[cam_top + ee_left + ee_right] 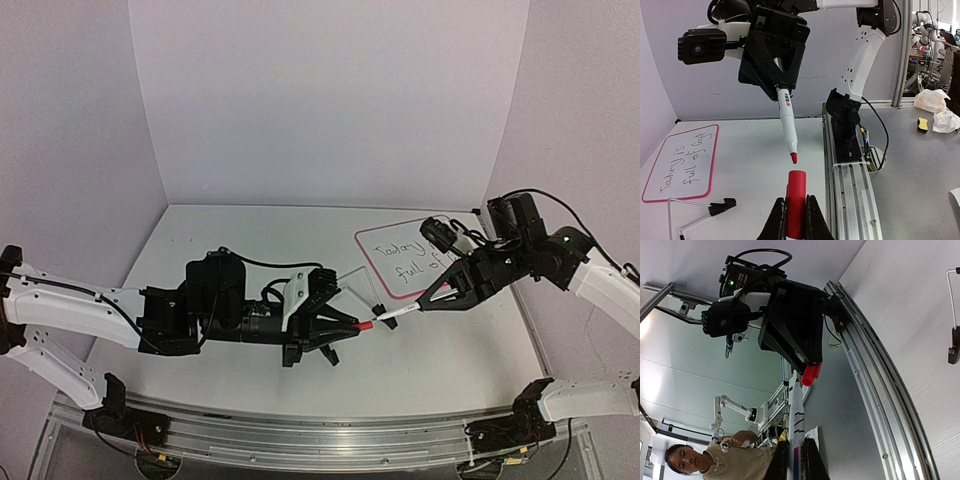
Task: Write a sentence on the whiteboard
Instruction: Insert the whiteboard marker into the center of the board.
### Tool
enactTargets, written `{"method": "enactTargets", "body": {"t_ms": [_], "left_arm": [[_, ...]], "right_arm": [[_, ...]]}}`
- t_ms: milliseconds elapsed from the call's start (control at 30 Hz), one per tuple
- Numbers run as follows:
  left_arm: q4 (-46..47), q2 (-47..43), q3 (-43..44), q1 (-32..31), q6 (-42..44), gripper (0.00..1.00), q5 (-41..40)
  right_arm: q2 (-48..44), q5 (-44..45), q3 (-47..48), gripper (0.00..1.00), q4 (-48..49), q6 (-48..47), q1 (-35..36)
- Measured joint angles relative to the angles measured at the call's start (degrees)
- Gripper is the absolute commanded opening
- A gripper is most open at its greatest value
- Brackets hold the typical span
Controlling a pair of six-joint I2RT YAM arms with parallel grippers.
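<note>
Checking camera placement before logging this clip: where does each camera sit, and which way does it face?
Top external: above and behind the bases, looking down at the whiteboard; both arms show.
Left wrist: looks along the left fingers and red cap toward the marker.
Right wrist: looks along the right fingers and marker toward the cap.
Both wrist views share marker and cap.

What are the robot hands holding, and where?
The left gripper holds the red cap by its back end; the right gripper holds the marker by its rear barrel.
</note>
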Motion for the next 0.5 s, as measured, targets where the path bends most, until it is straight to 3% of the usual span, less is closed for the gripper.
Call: {"method": "enactTargets", "body": {"t_ms": [500], "left_arm": [[-0.02,-0.88,0.00,0.00,-0.81,0.00,1.06]], "right_arm": [[0.76,-0.66,-0.15,0.00,-1.05,-0.49,0.12]]}}
